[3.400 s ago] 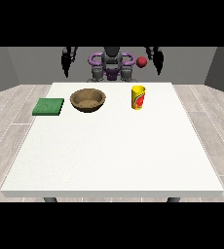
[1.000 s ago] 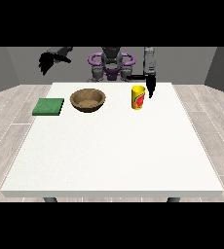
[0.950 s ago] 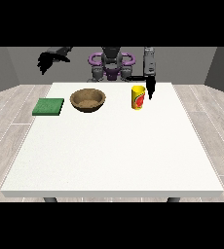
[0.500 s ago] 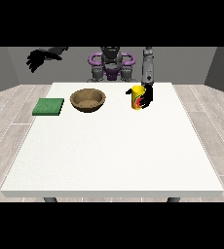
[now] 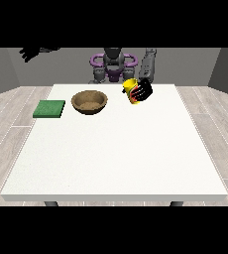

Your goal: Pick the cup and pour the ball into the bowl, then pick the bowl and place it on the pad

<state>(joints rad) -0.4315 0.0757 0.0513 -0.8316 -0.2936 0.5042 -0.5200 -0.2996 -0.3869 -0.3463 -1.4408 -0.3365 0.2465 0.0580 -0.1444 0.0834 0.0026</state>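
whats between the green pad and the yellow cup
In the front view, the brown bowl sits between the green pad and the yellow cup, held by the hand at the view's right.

Yellow cup with red marking, tilted toward the left of the frame, raised just above the bench, upper middle-right, partly covered by the black hand at the view's right. Ball not visible. Brown wooden bowl, round, upright, open side up, resting upper centre-left, apart from the cup. Flat green square pad lying left of the bowl, near the bench's left edge, nothing on it.
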